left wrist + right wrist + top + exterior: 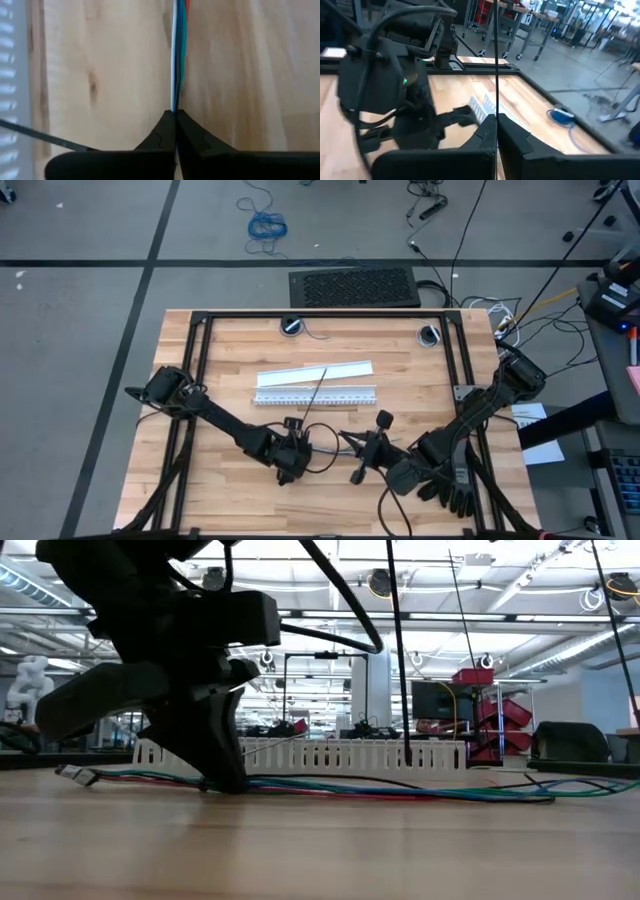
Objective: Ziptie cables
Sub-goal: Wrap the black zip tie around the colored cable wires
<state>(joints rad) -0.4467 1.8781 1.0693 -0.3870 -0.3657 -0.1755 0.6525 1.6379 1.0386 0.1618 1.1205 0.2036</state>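
Pinching cables (176, 60), left claw (175, 116) pressed together, right claw (496, 120) gripping ziptie (496, 60).

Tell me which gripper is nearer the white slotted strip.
Left. The left gripper, shut on the cables, sits just below the strip in the high view. The right gripper, shut on a ziptie, is much higher above the table.

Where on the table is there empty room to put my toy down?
Bare wood lies along the light wooden table's far side, between the black frame and the flat white strip, and in its near left corner. The near middle is crowded: both hands, left hand shut on the thin coloured wires, right hand pinching a thin black ziptie.
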